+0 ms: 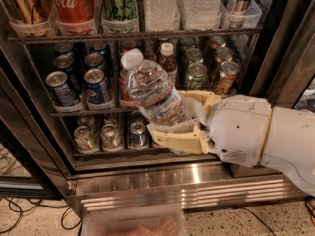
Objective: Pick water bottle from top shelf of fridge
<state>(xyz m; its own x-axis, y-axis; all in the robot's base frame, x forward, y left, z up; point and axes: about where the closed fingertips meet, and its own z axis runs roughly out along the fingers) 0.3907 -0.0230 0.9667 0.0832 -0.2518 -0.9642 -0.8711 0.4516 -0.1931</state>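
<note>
A clear ribbed water bottle (153,91) with a white cap and a red-banded label is tilted to the left in front of the fridge (44,146), outside its shelves. My gripper (178,116) is shut on the bottle's lower body, one cream finger (173,137) below it and the other behind it. My white arm comes in from the right. The top shelf (123,35) runs across the upper part of the view with clear trays holding cans and more water bottles (161,6).
The middle rack carries blue cans (97,86), a red can, a brown-drink bottle (168,63) and green and bronze cans. Silver cans (110,135) stand on the lowest rack. The steel base (187,191) has slats. A translucent bin (133,222) lies below, cables on the floor at the left.
</note>
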